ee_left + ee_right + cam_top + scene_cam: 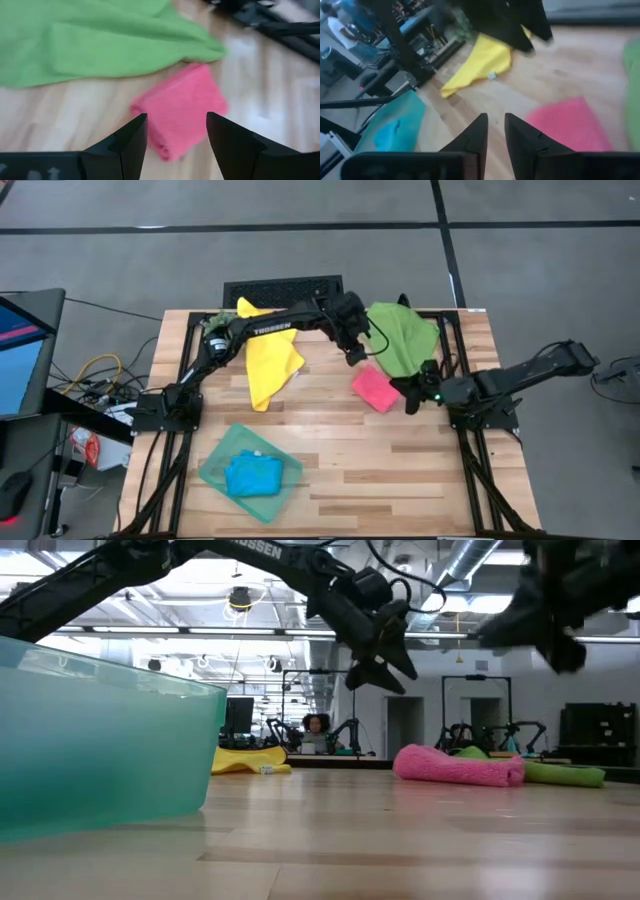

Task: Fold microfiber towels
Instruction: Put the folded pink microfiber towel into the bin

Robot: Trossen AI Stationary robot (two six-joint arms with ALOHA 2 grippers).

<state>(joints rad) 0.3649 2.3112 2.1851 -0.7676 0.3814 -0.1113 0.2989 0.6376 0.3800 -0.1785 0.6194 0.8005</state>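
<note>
A folded pink towel (375, 388) lies flat on the table right of centre; it also shows in the left wrist view (180, 107). A green towel (402, 335) lies spread just beyond it, a yellow towel (270, 355) at the far left-centre. A blue towel (252, 473) lies bunched in the teal tray (215, 465). My left gripper (357, 358) hangs open above the pink towel's far-left side, clear of it in the low view (378, 680). My right gripper (412, 402) is just right of the pink towel, raised, its fingers (479, 131) a narrow gap apart and empty.
The teal tray stands at the near left and fills the low view's left side (100, 740). A small green spiky plant (213, 325) sits at the far left corner. Bare wood lies at the table's centre and near right.
</note>
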